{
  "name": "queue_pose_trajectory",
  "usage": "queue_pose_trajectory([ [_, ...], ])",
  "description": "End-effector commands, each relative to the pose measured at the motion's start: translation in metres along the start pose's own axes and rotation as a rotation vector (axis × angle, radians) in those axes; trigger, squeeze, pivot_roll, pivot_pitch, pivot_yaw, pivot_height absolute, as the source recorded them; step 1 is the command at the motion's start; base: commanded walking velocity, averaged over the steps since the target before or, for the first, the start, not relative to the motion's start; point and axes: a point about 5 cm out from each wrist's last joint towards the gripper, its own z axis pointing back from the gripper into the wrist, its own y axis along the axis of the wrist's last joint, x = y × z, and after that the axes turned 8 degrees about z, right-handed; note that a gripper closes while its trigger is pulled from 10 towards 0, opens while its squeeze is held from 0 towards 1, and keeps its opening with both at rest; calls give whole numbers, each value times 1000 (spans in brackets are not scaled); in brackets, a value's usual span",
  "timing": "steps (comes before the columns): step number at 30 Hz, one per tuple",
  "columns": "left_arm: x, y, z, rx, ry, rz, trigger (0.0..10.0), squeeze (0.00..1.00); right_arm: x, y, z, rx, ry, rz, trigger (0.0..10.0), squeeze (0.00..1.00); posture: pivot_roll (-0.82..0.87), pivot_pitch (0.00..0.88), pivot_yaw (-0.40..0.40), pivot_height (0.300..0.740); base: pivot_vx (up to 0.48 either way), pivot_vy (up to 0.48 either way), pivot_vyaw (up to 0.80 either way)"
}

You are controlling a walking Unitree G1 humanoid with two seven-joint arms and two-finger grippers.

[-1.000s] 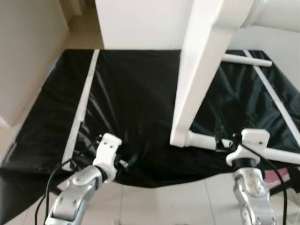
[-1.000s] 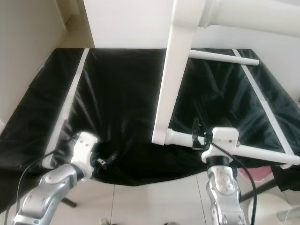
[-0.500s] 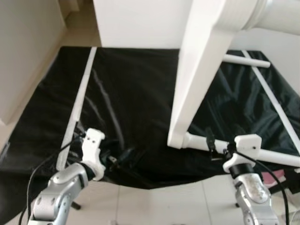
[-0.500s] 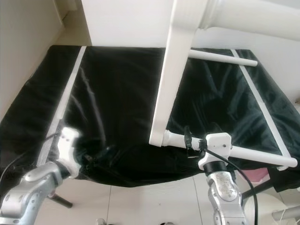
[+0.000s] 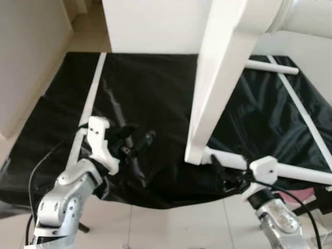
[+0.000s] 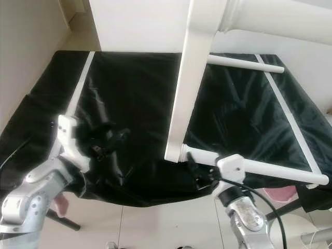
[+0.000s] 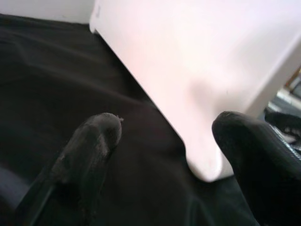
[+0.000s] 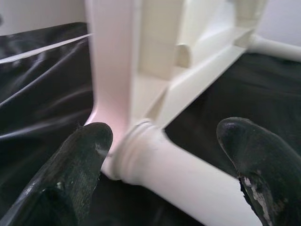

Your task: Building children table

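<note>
The white table frame (image 6: pixel 189 93) stands on its side on the black sheet (image 6: pixel 129 98), at least three legs already fitted, one at the near right. The right gripper (image 6: pixel 199 168), fingers spread and empty, hovers around that joint; the left gripper (image 5: pixel 137 142), also released, hangs over the sheet. Little seems left to build.

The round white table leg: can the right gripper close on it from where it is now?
Probably yes. The right gripper is open with its fingers spread on either side of the round white table leg, and nothing stands between them over the black sheet.
</note>
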Motion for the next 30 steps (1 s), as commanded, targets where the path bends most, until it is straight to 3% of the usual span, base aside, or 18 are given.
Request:
queue_pose_trajectory([
  [1,3,-1,-2,-21,-32,-39,10000,0,0,-3,0,-12,18,-2,10000,0,-26,93,-18,740,0,0,0],
  [5,6,-3,-6,-52,-74,-99,10000,0,1,-3,-13,6,-2,-16,10000,0,-18,89,-26,740,0,0,0],
  [19,12,-10,-13,-47,-57,-129,10000,0,-21,3,-46,44,-81,-108,10000,0,3,93,-44,740,0,0,0],
  [26,13,-8,-13,-42,-63,-135,10000,0,-32,4,-49,73,-11,-75,10000,0,9,95,-39,740,0,0,0],
  [30,13,-8,-13,-44,-69,-140,10000,0,-31,0,-52,65,-48,-67,10000,0,16,94,-38,740,0,0,0],
])
